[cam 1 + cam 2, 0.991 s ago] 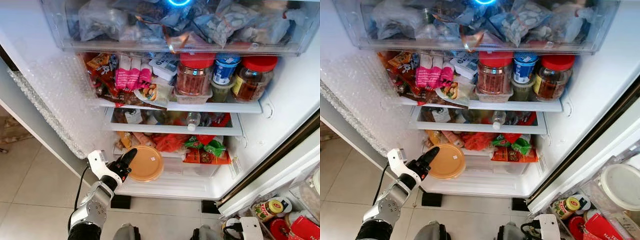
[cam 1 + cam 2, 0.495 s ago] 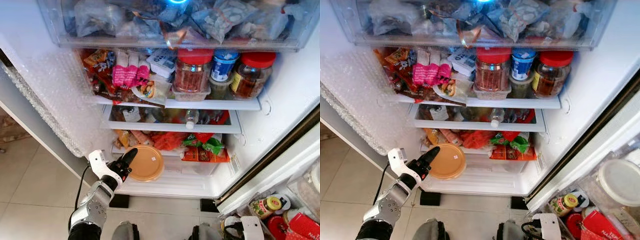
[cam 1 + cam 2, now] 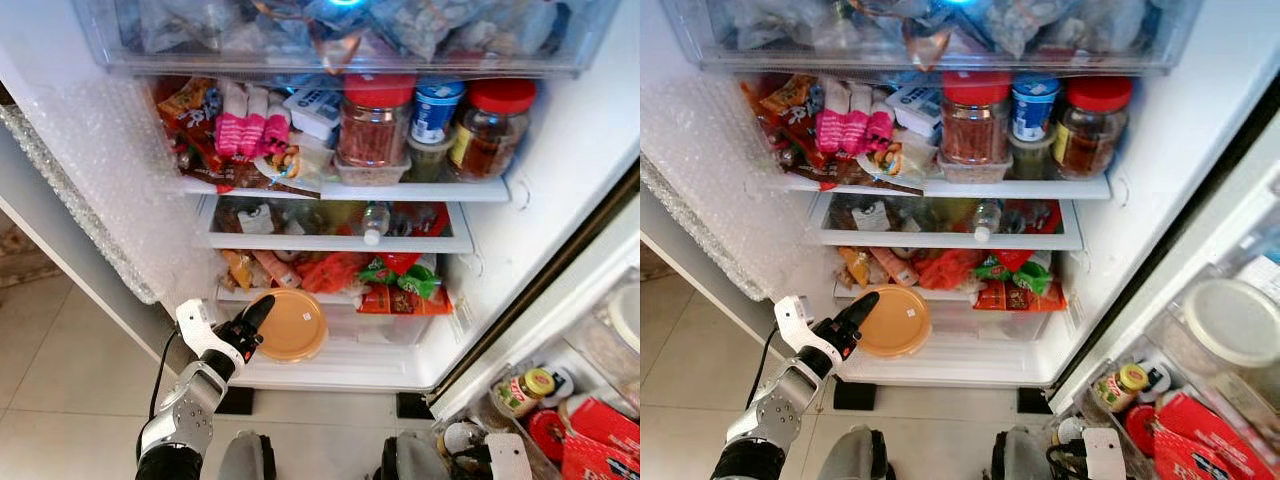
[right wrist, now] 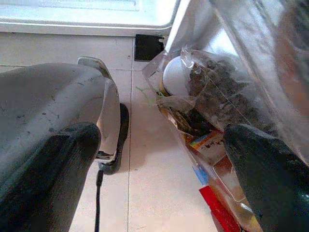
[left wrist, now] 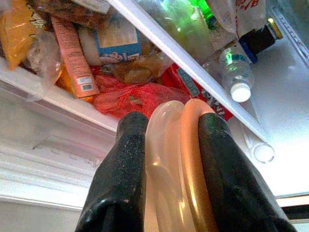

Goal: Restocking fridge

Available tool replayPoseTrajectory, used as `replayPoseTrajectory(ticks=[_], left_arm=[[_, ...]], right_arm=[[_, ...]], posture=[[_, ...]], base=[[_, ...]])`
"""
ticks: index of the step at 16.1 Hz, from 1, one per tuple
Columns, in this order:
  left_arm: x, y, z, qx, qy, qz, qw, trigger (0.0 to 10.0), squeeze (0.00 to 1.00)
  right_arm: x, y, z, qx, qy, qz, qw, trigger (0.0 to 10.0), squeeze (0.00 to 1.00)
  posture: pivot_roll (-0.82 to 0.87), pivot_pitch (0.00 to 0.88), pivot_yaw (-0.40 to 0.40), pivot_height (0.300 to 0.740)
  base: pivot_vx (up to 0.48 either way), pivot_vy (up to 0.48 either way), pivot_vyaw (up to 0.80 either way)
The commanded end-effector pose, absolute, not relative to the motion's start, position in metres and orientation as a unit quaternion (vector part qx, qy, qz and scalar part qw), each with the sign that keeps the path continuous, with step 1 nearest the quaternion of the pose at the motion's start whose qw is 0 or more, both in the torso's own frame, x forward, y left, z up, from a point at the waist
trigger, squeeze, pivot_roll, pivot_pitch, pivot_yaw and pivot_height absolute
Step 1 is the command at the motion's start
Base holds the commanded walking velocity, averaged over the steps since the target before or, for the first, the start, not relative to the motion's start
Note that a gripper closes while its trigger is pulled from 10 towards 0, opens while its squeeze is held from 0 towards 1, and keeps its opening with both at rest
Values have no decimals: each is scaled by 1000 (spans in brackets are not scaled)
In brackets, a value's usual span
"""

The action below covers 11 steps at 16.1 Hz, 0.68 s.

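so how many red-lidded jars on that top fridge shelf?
2. One red-lidded glass jar stands mid-shelf, the other red-lidded glass jar at the shelf's right end, with a blue-topped white tub between them. More may be hidden behind the packets on the left.

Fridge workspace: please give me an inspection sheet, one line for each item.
Surface: open fridge, shelves full; tiled floor below.
Job's things: round orange-lidded container, held on edge at the lowest level.
Clutter: two red-lidded jars, blue-lidded tub, snack packets, water bottle, red bag.
Grippers: left gripper shut on the container's rim; right gripper open, idle, low beside the door bins.
Cables: black cable along the left arm.
Surroundings: door bins holding jars and packets.
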<state>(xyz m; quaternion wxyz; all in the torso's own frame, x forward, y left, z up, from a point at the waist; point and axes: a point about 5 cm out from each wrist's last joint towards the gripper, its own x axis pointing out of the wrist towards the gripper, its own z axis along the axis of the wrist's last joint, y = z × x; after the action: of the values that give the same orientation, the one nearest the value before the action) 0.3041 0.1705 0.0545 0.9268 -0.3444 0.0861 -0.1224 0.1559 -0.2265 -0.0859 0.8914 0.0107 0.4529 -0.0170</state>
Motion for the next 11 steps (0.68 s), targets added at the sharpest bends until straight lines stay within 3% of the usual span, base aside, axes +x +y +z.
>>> replayPoseTrajectory(ticks=[1, 11], left_arm=[[309, 171, 66, -348, 59, -127, 927, 10000, 0], [311, 168, 69, -352, 60, -142, 923, 10000, 0]], right_arm=[[138, -217, -95, 29, 483, -8, 875, 10000, 0], [137, -216, -96, 31, 483, -11, 875, 10000, 0]], posture=[[-23, 143, 24, 635], [-23, 151, 28, 635]], base=[[0, 0, 0], [0, 0, 0]])
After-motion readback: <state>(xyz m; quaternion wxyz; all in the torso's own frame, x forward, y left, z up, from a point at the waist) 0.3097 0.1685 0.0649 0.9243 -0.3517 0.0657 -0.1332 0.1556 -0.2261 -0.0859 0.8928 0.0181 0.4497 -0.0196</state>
